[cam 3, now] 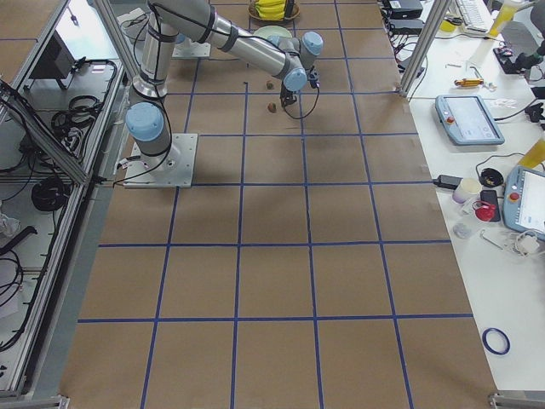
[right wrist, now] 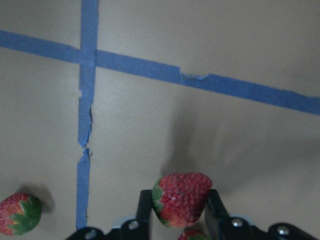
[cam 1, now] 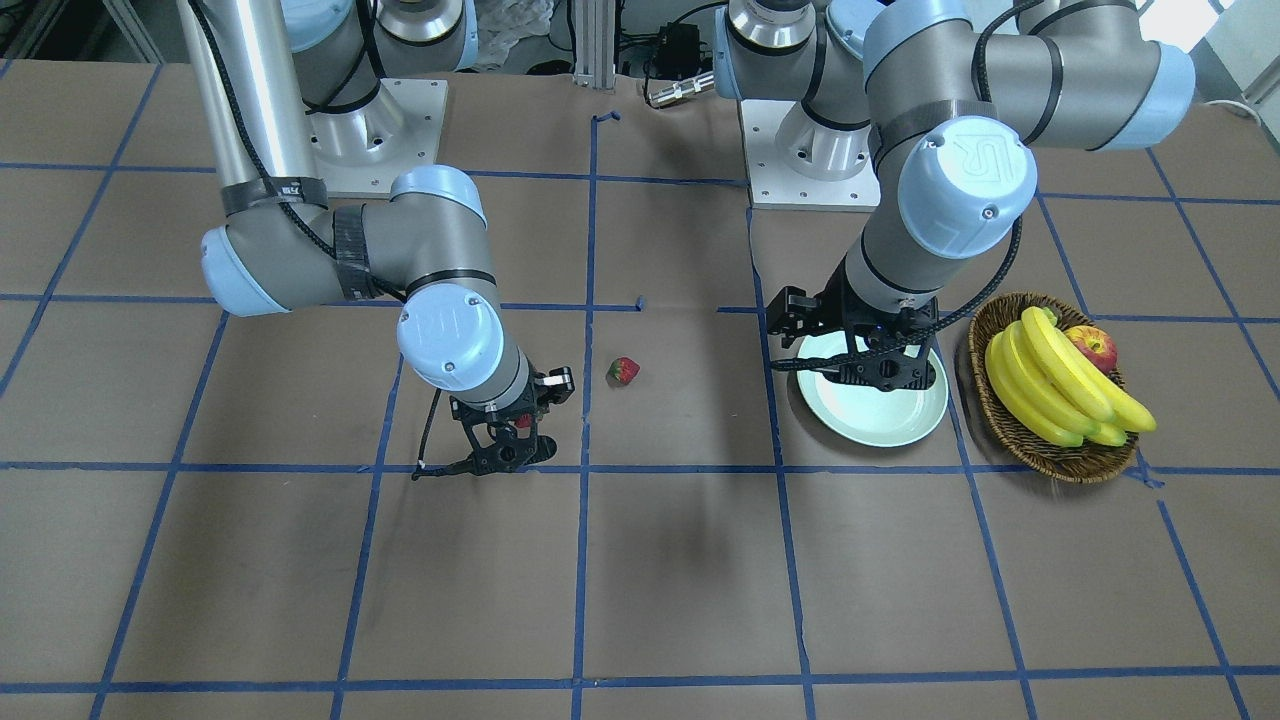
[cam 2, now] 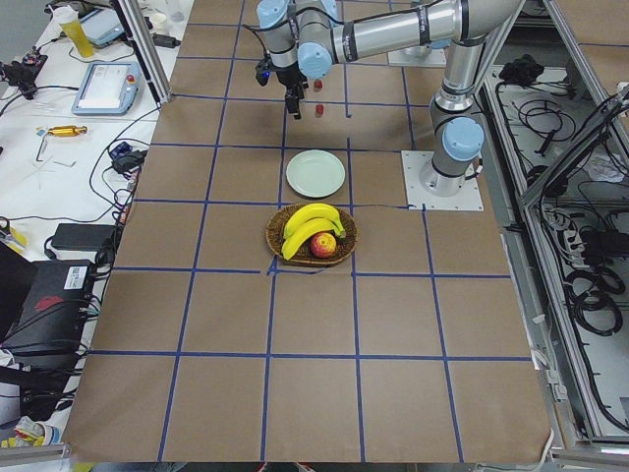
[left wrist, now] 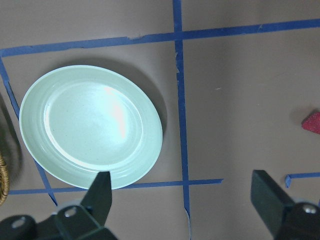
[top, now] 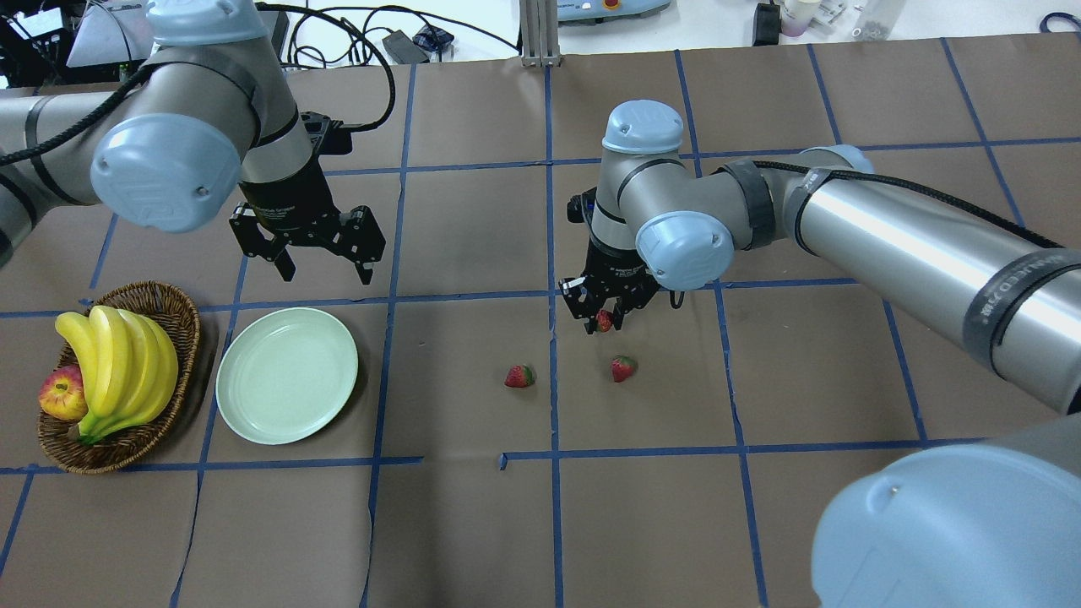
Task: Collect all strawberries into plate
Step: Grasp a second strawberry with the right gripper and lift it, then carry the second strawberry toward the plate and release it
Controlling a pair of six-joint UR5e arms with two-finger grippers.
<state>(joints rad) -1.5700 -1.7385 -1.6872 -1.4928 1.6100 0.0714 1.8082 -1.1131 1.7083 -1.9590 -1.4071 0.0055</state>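
The left wrist view's edge crops a strawberry.

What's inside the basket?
A bunch of bananas and an apple tucked against it. The bananas cover most of the basket floor, so anything lying beneath them cannot be seen.

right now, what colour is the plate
The plate is plain pale mint green; the left wrist view shows it best.

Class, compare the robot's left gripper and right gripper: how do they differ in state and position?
The left gripper is open and empty; the right gripper is shut on a strawberry. The left hangs near the plate; the right near two loose strawberries. Both point down.
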